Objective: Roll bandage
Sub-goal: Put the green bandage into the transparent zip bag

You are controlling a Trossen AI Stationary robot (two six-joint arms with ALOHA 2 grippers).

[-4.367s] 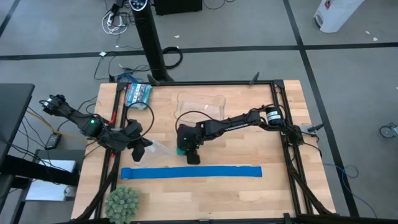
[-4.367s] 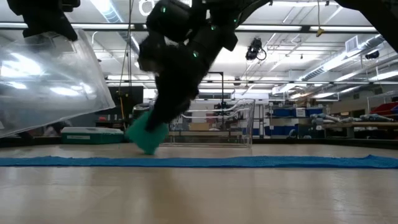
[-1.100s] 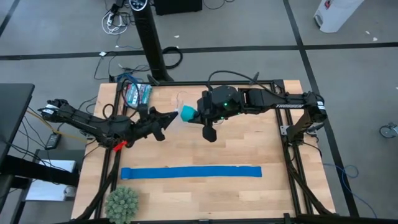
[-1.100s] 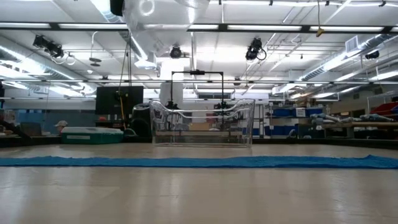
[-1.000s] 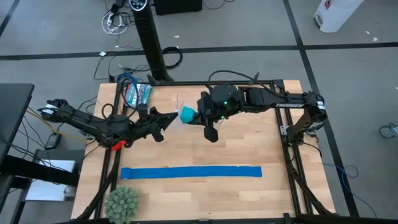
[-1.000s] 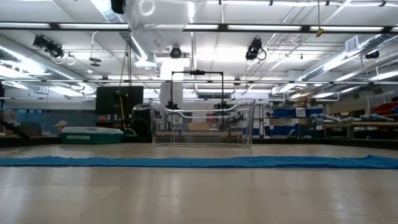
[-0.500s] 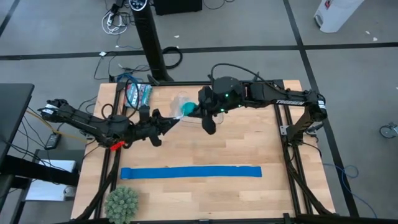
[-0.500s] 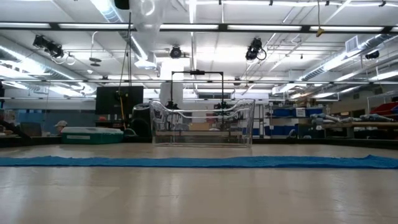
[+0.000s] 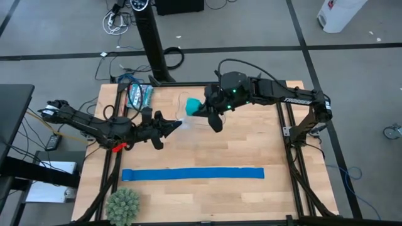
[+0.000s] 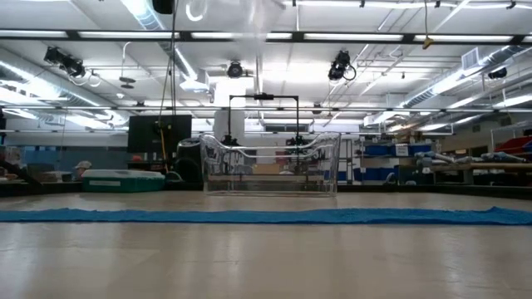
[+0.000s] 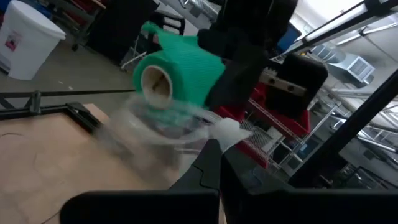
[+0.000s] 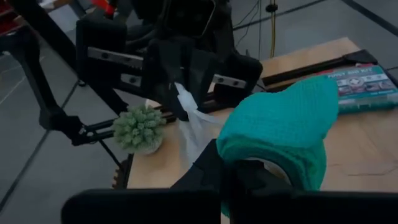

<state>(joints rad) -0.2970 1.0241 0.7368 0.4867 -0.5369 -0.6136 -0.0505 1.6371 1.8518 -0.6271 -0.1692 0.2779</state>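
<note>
The bandage is a small teal roll [image 9: 195,105], held high above the table's far middle by my right gripper [image 9: 203,108], which is shut on it. In the left wrist view the roll [image 11: 180,62] shows its hollow core end. My left gripper [image 9: 178,123] reaches in from the table's left and is shut on a clear plastic bag [image 9: 187,117]. The bag [image 11: 165,118] spreads just under the roll; whether they touch, I cannot tell. Both grippers are above the low view's frame. My left gripper pinches a bunched, whitish edge of the bag [image 11: 227,130] between its two fingertips, coming about level from the table's left. The bag is lifted clear of the table and hangs slack toward the roll. My right gripper holds the roll [image 12: 280,127] between its two fingers, coming from the table's right and slanting down. The fingers [image 11: 244,59] sit on the part of the roll away from its open core end [image 11: 155,82]; the roll hides the exact spot. The roll is clear of the table.
A royal-blue strip [image 9: 193,173] lies flat across the table's near half, also seen in the low view [image 10: 266,216]. A spiky green plant [image 9: 123,204] stands at the near left corner. A printed package [image 9: 139,94] lies at the far left. A clear container [image 10: 270,166] stands far back.
My right gripper has carried the roll toward the table's far edge and far up, rolling its wrist as it went. My left gripper has moved up and across and turned a lot, still holding the bag, which now trails toward the roll.
</note>
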